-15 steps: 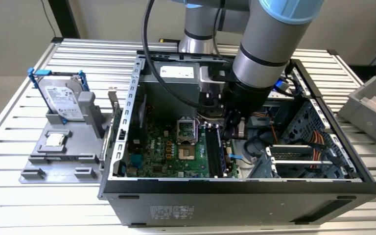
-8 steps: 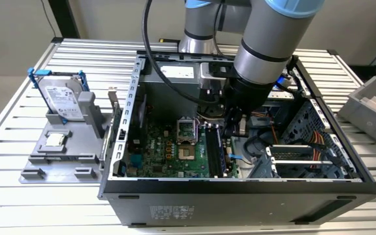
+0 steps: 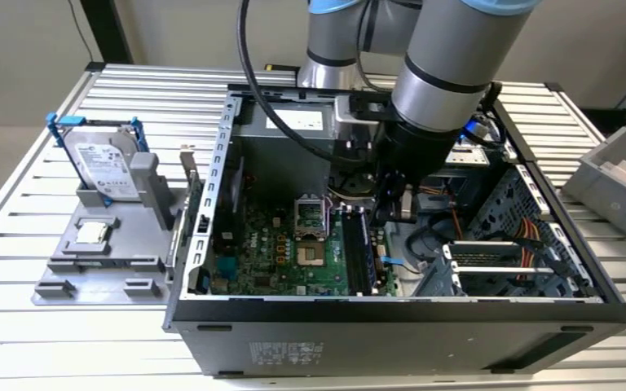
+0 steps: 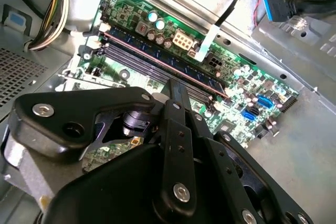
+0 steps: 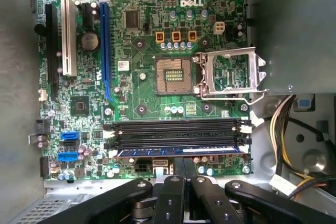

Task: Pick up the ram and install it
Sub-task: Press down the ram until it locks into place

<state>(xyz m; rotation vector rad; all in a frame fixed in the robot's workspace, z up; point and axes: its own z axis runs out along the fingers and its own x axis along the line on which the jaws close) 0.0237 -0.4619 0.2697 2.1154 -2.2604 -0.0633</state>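
1. The grey-sleeved arm reaches down into the open black desktop computer case (image 3: 400,314), with its black gripper (image 3: 384,213) low over the green motherboard (image 5: 142,85) and right above the memory slots.
2. The ram (image 5: 181,151), a long, thin bluish-green circuit stick with a row of dark chips, stands on edge in the outermost black memory slot. The neighbouring black slots (image 5: 176,129) are bare.
3. In both wrist views the two black fingers (image 5: 181,169) lie close together over the stick's upper edge near its middle. They are closed on nothing, hovering clear above it.
4. To my eye, this is the seating stage. The stick looks lined up along the slot, and I cannot tell whether the white end latches (image 5: 244,128) have snapped in.
5. To do this well, I would press straight down and keep the stick upright and level, so that both ends go in together. Any lean could bind it against the slot walls.
6. The silver hard drive with a white label (image 3: 110,167) sits on the grey fixture (image 3: 95,261) outside the case, well apart from the work.
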